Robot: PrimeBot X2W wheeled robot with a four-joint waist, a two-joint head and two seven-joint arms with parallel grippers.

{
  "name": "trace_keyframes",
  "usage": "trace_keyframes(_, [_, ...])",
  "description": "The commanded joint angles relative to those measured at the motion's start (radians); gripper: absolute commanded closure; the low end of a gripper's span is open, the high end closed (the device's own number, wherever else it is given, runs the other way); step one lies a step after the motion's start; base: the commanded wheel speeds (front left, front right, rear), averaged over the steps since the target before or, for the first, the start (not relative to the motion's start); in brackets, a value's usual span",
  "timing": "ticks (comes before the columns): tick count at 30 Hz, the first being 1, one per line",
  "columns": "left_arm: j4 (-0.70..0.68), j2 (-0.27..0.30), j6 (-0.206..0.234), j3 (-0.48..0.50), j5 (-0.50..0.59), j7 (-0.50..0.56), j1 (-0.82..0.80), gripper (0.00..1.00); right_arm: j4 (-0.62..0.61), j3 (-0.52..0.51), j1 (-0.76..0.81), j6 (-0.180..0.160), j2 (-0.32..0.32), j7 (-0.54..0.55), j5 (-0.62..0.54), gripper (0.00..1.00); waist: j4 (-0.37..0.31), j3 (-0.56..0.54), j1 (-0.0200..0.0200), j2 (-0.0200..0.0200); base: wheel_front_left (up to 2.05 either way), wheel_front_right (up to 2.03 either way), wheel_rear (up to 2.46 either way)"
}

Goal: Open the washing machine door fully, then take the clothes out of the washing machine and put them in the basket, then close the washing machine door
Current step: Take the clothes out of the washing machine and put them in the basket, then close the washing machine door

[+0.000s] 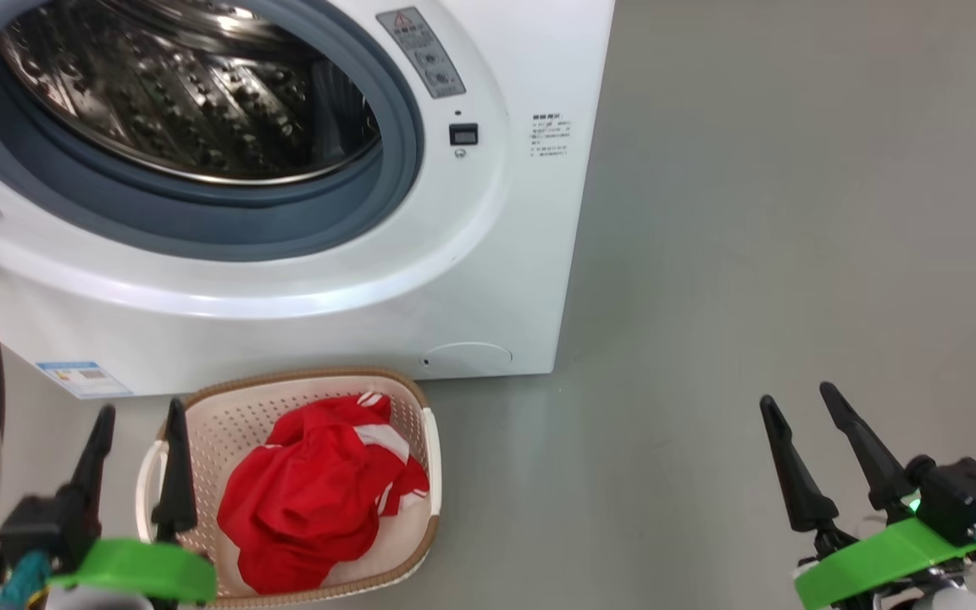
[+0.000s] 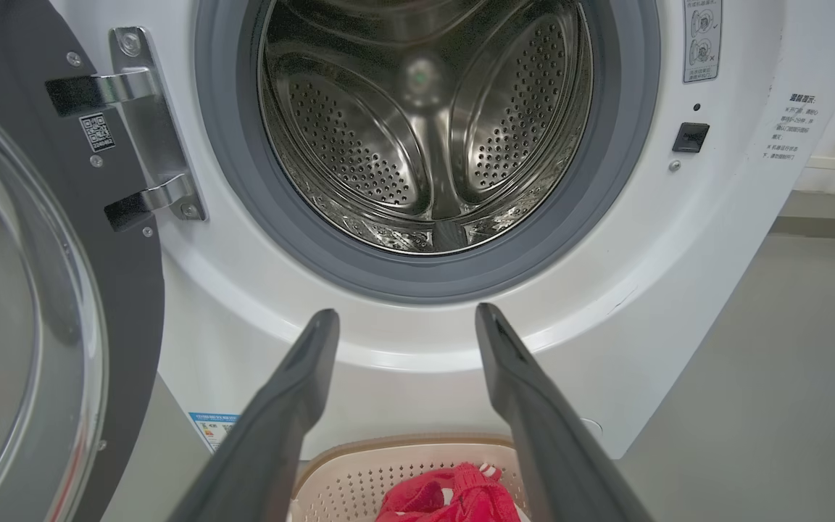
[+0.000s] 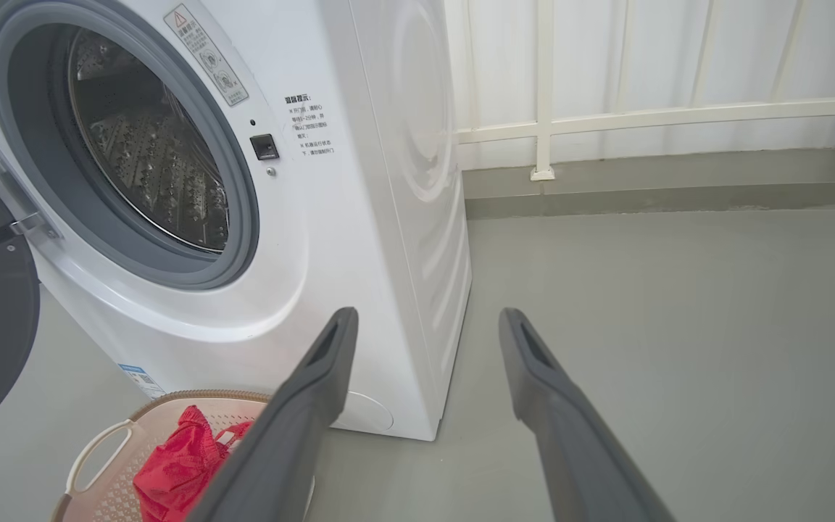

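The white washing machine (image 1: 471,254) stands with its round door (image 2: 33,304) swung wide to the left, black rim and glass bowl facing out. Its steel drum (image 2: 425,123) holds nothing that I can see. The red clothes with white stripes (image 1: 318,491) lie in the cream basket (image 1: 430,440) on the floor in front of the machine. My left gripper (image 1: 139,415) hangs open just left of the basket, and in the left wrist view its fingertips (image 2: 320,326) point at the drum opening. My right gripper (image 1: 797,402) is open over bare floor, far right of the basket.
Grey floor (image 1: 793,212) spreads to the right of the machine. A white railing (image 3: 649,116) and a low kerb run along the back wall. The door hinge (image 2: 149,130) sits at the machine's left side, close to my left arm.
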Motion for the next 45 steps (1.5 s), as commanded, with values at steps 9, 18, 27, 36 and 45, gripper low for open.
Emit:
trace_keyframes(9, [-0.159, 0.008, -0.003, 0.06, 0.019, -0.005, 0.122, 0.0, -0.038, -0.016, 0.042, 0.002, -0.016, -0.012, 0.008, 0.0, -0.002, -0.031, 0.0, 0.0, 0.0, 0.0, 0.0])
trace_keyframes(18, [-0.192, -0.009, -0.003, 0.068, 0.01, -0.005, 0.152, 0.0, -0.039, -0.021, 0.051, 0.002, -0.013, -0.012, 0.006, 0.0, -0.003, -0.038, 0.0, 0.0, 0.0, 0.0, 0.0])
trace_keyframes(27, [-0.198, -0.013, -0.003, 0.064, 0.012, -0.005, 0.151, 0.0, -0.04, -0.017, 0.05, 0.002, -0.012, -0.012, 0.005, 0.0, -0.005, -0.04, 0.0, 0.0, 0.0, 0.0, 0.0])
trace_keyframes(36, [-0.204, -0.016, -0.003, 0.064, 0.014, -0.005, 0.154, 0.0, -0.041, -0.017, 0.055, 0.002, -0.011, -0.012, 0.004, 0.0, -0.004, -0.043, 0.0, 0.0, 0.0, 0.0, 0.0])
trace_keyframes(45, [-0.207, -0.017, -0.003, 0.064, 0.014, -0.005, 0.152, 0.0, -0.042, -0.017, 0.052, 0.002, -0.012, -0.012, 0.004, 0.0, -0.001, -0.038, 0.0, 0.0, 0.0, 0.0, 0.0])
